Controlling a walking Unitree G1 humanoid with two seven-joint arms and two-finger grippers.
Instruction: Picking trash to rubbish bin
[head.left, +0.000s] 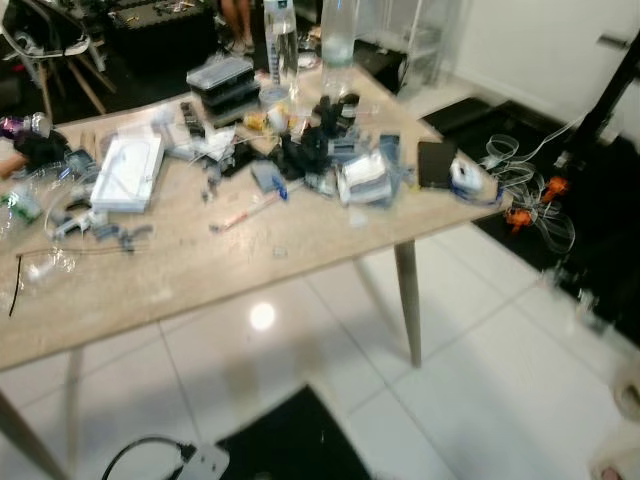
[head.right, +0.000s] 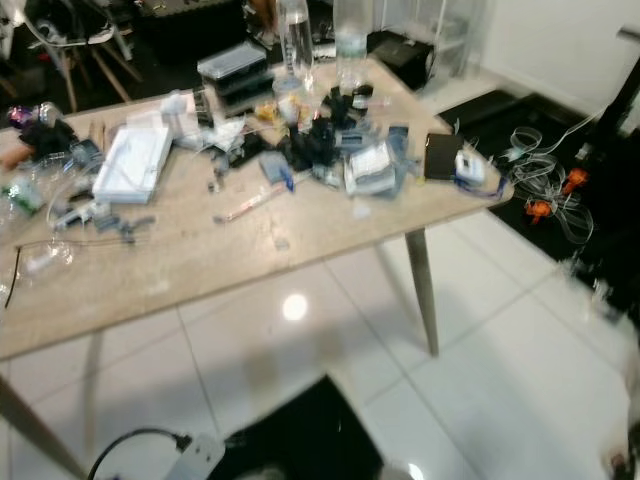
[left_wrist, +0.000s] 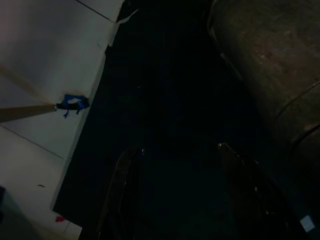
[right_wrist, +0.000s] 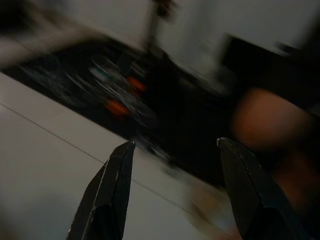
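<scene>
Trash is all up on the surface (head.left: 200, 270) in front of you, and no rubbish bin can be made out from the head views, so I'd guess you're at the "walk up and pick a target" stage. Clutter sits in a band across the far half: a white flat box (head.left: 128, 170) toward your left gripper's side, a pen-like stick (head.left: 245, 213) lying alone on bare wood nearer you, a dark tangle of small parts (head.left: 315, 150) in the middle, a crumpled pale wrapper bundle (head.left: 365, 180) just beside it, and a black wallet-like thing (head.left: 436, 163) out toward your right gripper's side near the corner. Two clear bottles (head.left: 282, 40) stand upright at the far edge. Your left gripper (left_wrist: 180, 190) hangs low over a dark mat, fingers spread wide with nothing between them, though that view is really dim. Your right gripper (right_wrist: 175, 185) is also spread wide and empty, pointing at floor tile and a blurry mess of cables with orange bits (right_wrist: 117, 107). Neither is holding anything from the surface, and only the left arm is down: your right gripper is raised to just above table height and on the move. The loose stick looks like the easiest first grab, since it's apart from the pile. Watch the cable loops (head.left: 540, 200) on the floor off your right gripper's side.
</scene>
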